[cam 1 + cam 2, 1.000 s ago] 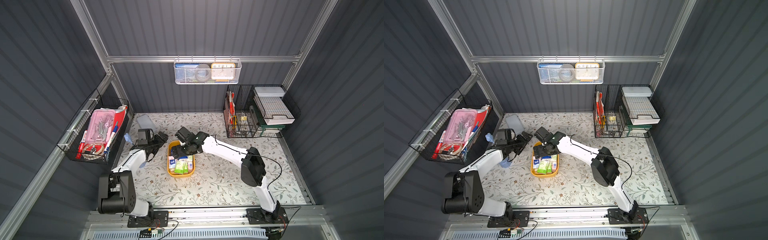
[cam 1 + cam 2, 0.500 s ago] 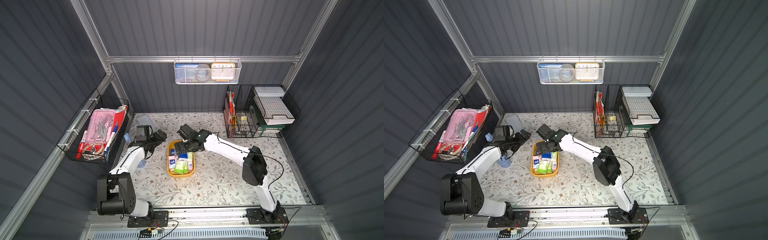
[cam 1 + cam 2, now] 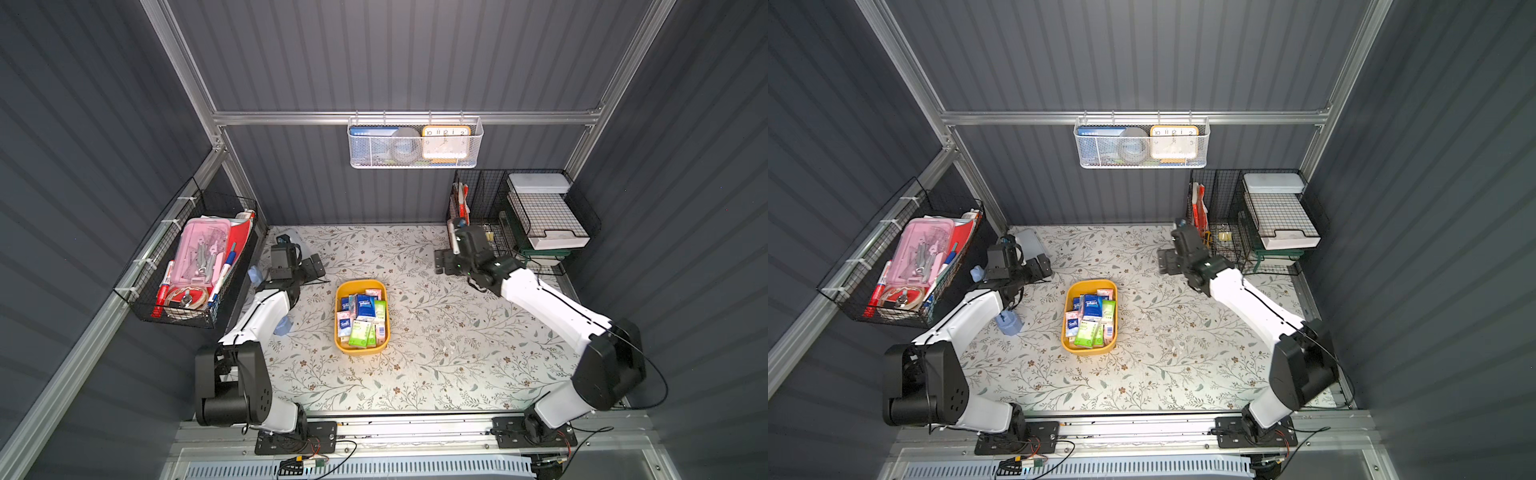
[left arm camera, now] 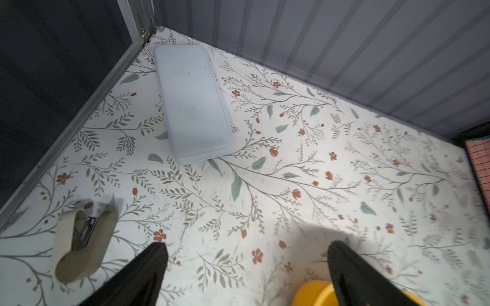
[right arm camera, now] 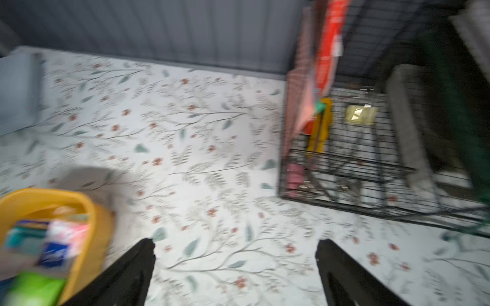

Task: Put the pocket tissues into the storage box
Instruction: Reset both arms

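The pocket tissues [image 3: 361,316] are packed inside the storage box [image 3: 360,351]. The left tool [image 4: 246,244] and right tool [image 5: 236,241] are spread empty, clear of it. The task is judged complete, and only parking is called for.

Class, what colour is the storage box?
The storage box is mustard yellow, clearest in a top view.

Our left arm [image 3: 266,309] and right arm [image 3: 548,303] reach forward, well apart. Our left gripper [image 4: 246,246] is wide open and holds nothing. Our right gripper [image 5: 234,242] is wide open and empty too. Both point inward.
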